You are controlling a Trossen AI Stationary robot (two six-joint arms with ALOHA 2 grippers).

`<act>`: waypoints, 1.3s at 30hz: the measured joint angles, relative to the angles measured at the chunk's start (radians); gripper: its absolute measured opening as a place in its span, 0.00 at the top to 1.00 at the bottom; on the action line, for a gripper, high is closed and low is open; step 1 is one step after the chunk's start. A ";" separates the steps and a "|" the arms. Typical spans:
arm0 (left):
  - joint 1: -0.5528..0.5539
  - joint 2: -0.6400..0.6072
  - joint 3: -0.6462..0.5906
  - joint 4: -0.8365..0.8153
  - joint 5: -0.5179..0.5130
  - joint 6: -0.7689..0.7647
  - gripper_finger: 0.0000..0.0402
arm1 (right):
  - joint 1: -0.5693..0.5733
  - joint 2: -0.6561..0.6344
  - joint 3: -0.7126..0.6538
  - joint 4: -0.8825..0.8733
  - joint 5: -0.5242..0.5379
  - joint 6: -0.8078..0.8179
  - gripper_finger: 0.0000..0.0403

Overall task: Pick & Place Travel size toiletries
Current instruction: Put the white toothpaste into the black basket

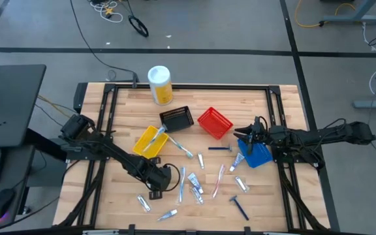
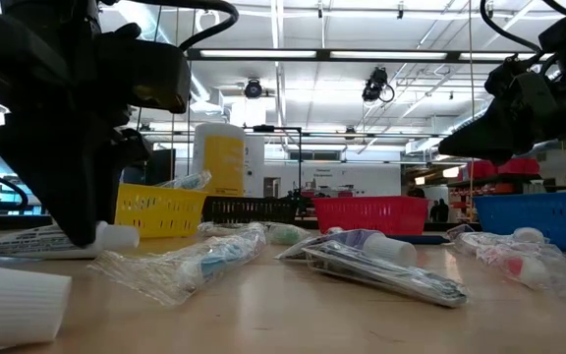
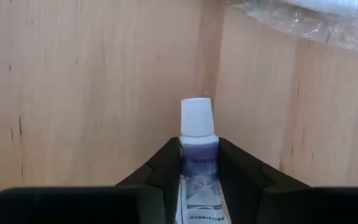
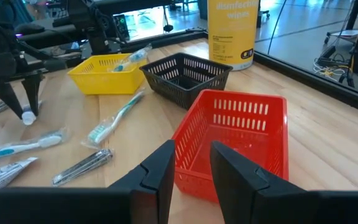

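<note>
A small white and blue tube [image 3: 197, 155] with a white cap [image 3: 196, 118] lies on the wooden table near its front left. My left gripper [image 1: 156, 190] stands over it, pointing steeply down, shut on the tube; the low view shows the cap [image 2: 116, 234] sticking out beside the fingers. More travel size toiletries [image 1: 194, 186], in clear wrappers, lie scattered across the table's near middle. My right gripper [image 4: 191, 168] waits open at the right, above the blue basket's back left edge, to the right of the red basket [image 4: 235, 140], touching nothing. My left gripper pinches the tube's body just behind the white cap [image 3: 199, 152], one finger [image 3: 166, 168] on each long side. The fingers come from above, slanting steeply down. The tube lies flat on the table, cap end out past the fingertips.
A yellow basket [image 1: 150, 141] with a toothbrush, a black basket [image 1: 177, 118], the red basket [image 1: 215, 123] and a blue basket [image 1: 256, 153] stand across the middle. A white-and-yellow canister [image 1: 160, 85] stands at the far edge. A wrapped toothbrush [image 3: 316, 15] lies close by.
</note>
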 joint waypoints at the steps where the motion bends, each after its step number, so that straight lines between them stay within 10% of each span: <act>1: 0.000 0.000 0.000 0.000 0.000 0.000 0.77 | 0.000 0.000 0.000 0.000 0.000 0.000 0.72; 21: 0.040 0.000 0.061 0.088 -0.218 0.193 0.79 | 0.000 0.000 0.000 0.000 0.000 0.000 0.72; 39: 0.400 0.000 0.248 0.084 -0.361 0.583 0.79 | 0.000 0.000 0.000 0.000 0.000 0.000 0.72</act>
